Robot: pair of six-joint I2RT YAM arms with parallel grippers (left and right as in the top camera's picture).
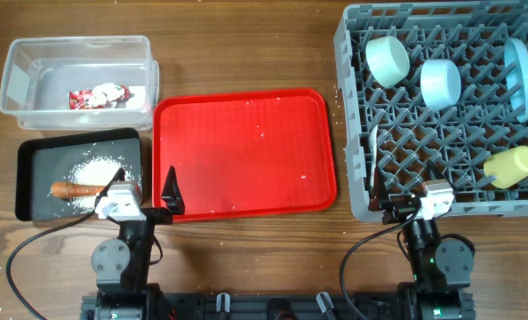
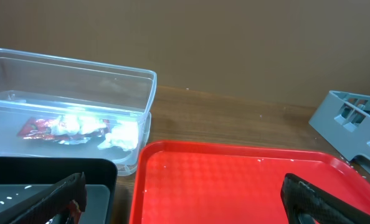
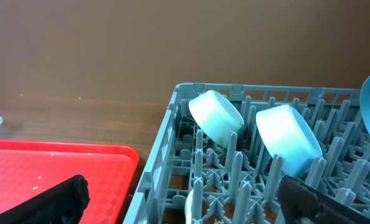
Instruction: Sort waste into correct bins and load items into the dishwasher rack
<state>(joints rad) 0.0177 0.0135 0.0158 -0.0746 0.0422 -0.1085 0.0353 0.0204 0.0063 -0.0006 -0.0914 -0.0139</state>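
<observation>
The wrapper (image 1: 97, 96) is seen in the clear tub (image 1: 77, 41). The left fingers (image 2: 55, 198) and right fingers (image 3: 57, 198) are held spread apart, empty

Matt brown wooden desk (image 1: 246, 44); glossy red plastic serving tray (image 1: 246, 151); clear smooth plastic tub (image 1: 77, 41); grey plastic dishwasher rack (image 1: 351, 133), seemingly matt.

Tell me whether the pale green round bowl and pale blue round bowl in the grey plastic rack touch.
Apart. The overhead view shows grey rack pegs between the pale green bowl and pale blue bowl.
</observation>
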